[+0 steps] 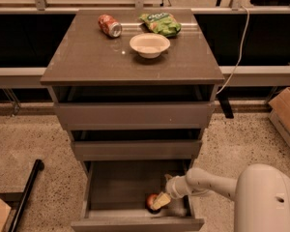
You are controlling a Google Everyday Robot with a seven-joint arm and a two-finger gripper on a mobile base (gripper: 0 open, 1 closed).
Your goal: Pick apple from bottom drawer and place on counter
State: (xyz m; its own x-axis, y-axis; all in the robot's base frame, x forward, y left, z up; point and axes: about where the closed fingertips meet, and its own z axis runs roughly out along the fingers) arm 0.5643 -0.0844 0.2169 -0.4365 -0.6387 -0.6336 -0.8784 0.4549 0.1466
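apple (151, 200) lies low in the bottom drawer (113, 185), near its front right corner, resting on the drawer floor. my gripper (160, 201) is down inside the drawer, right at the apple's right side and touching it or all but touching. the pincer is apart, not clamped on the fruit.

arm (208, 181) comes in from the right, bent low over the drawer's side wall. my judgement of why: the two drawers above are also pulled out a little and overhang the back of this one, so the way in is low and toward the front. the bottom drawer stands out furthest of the three, which leaves the apple open from above.

counter (87, 57): glossy grey-brown and flat. soda can (109, 25) on its side and green snack bag (160, 23) sit at the back, with the white bowl (150, 45) just ahead of them. the front half shows bare top, which i judge the likely set-down spot.

room: speckled stone floor (29, 139). cardboard box (286, 115) at right. white cable (238, 52) hangs down past the cabinet's right side. black bar (26, 190) lies on the floor at left.
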